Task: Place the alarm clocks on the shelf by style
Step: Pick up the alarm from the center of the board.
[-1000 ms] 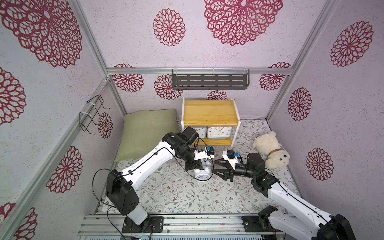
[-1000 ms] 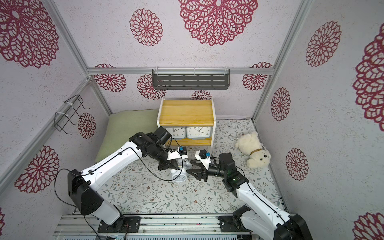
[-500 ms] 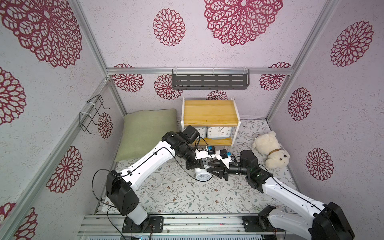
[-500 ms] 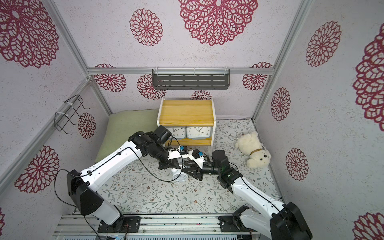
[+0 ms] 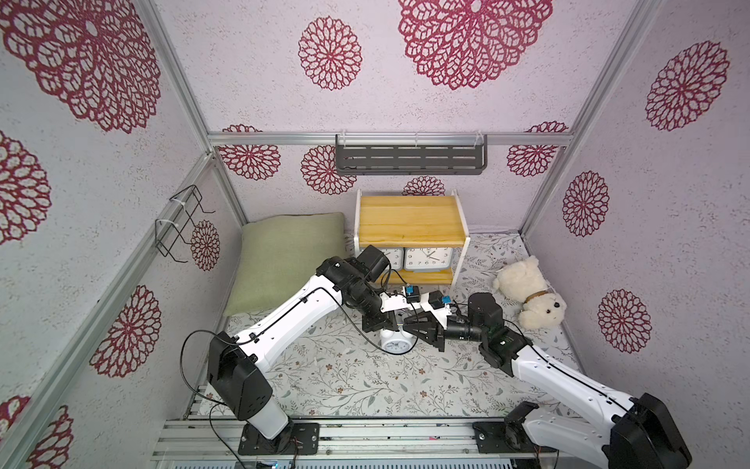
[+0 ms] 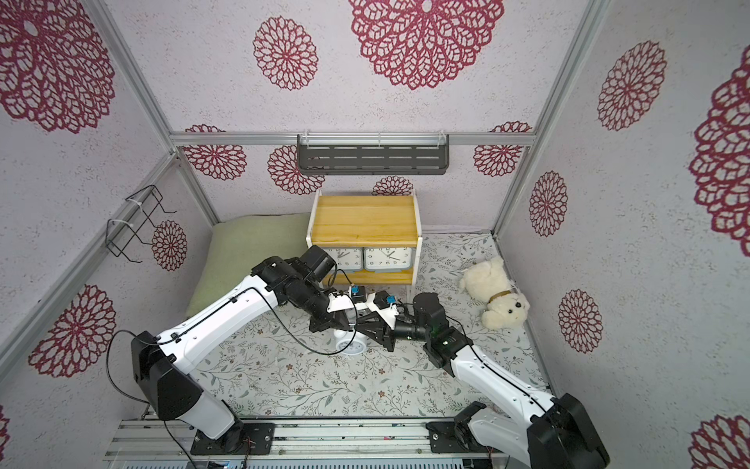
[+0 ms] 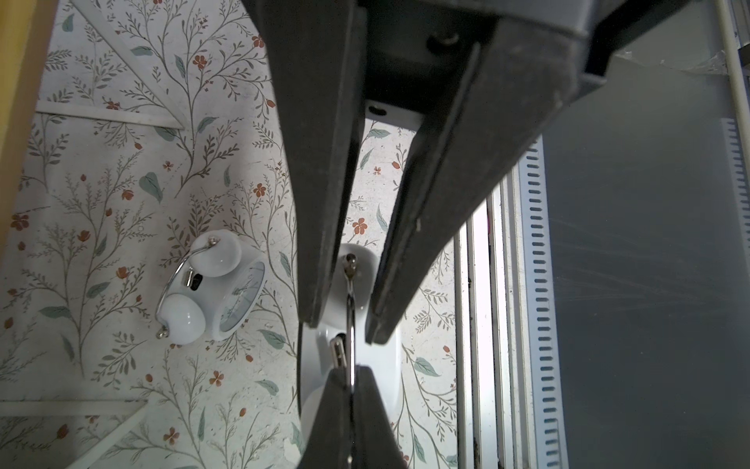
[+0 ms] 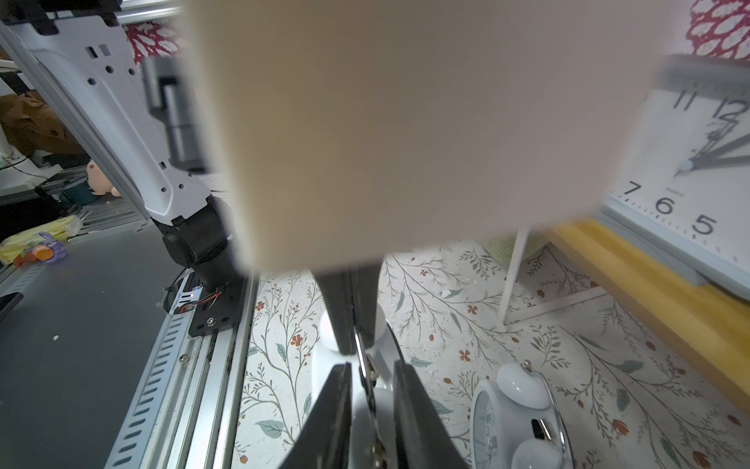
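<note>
Pinching the wire handle point(image 7: 350, 284) of a round white twin-bell clock point(image 5: 393, 345), the left gripper point(image 7: 351, 370) has its fingers pressed together on the metal loop, over the middle of the flowered mat point(image 5: 349, 377) in front of the shelf point(image 5: 410, 221). The right gripper point(image 8: 370, 365) faces the same handle from the opposite side. Its fingers stand on either side of the wire with a narrow gap, and the left wrist view shows space between them and the loop. Whether that clock's feet rest on the mat or hang just above it cannot be told. The second twin-bell clock point(image 7: 211, 292) stands upright on the mat just beside the held one, on the side nearer the shelf, with neither gripper on it. Two rectangular grey clocks sit side by side on the shelf's lower board: the right-hand rectangular clock point(image 5: 428, 258) shows fully in both top views, while the left arm covers part of the left-hand rectangular clock point(image 5: 389, 257). A green pillow point(image 5: 284, 260) lies left of the shelf and a white teddy bear point(image 5: 523, 284) right of it.
</note>
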Tool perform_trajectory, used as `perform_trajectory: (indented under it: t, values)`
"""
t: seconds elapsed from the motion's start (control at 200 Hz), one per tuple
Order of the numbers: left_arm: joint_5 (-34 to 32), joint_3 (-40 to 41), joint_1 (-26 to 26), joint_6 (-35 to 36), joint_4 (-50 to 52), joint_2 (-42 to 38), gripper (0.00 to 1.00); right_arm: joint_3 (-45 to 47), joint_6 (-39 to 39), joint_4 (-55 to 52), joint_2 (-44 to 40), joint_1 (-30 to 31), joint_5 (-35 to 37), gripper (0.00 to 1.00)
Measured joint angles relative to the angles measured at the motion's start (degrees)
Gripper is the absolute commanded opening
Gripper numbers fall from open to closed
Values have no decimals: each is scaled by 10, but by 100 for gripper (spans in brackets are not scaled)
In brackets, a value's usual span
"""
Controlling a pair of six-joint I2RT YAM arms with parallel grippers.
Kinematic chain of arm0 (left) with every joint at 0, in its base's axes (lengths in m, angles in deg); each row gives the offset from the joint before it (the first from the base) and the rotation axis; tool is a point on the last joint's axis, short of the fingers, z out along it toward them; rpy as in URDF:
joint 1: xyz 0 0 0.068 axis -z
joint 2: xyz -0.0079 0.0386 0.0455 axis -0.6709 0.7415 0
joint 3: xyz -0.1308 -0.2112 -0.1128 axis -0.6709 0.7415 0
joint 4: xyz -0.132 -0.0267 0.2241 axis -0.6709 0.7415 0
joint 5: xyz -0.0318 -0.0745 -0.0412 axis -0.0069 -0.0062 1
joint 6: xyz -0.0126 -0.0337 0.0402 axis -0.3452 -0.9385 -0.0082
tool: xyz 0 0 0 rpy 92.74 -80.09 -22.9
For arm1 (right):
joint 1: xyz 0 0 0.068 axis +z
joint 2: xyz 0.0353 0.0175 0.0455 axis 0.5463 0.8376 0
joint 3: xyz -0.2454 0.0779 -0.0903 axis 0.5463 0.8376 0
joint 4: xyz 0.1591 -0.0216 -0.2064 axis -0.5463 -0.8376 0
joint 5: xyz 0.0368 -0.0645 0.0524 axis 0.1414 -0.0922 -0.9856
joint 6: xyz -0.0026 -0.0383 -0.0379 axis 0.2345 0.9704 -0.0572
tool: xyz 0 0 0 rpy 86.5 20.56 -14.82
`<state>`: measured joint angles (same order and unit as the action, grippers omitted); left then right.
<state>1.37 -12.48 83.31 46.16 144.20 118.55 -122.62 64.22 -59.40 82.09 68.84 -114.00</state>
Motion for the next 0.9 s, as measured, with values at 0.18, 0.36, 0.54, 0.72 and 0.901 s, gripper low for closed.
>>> perform_trajectory:
  t: [0.18,0.36,0.54,0.72,0.901]
  values:
    - [0,-3,0,0,4,1,1,0,3,0,0,0,1,25]
    - [0,-11,0,-1,12,5,2,-2,9,0,0,0,5,26]
    - [0,-12,0,-6,12,5,2,-2,14,0,0,1,9,19]
    - [-3,-12,-1,-9,11,5,6,-2,29,-5,-2,5,6,0]
    - [-2,-2,-1,-17,-9,0,23,-1,40,-10,-11,7,21,0]
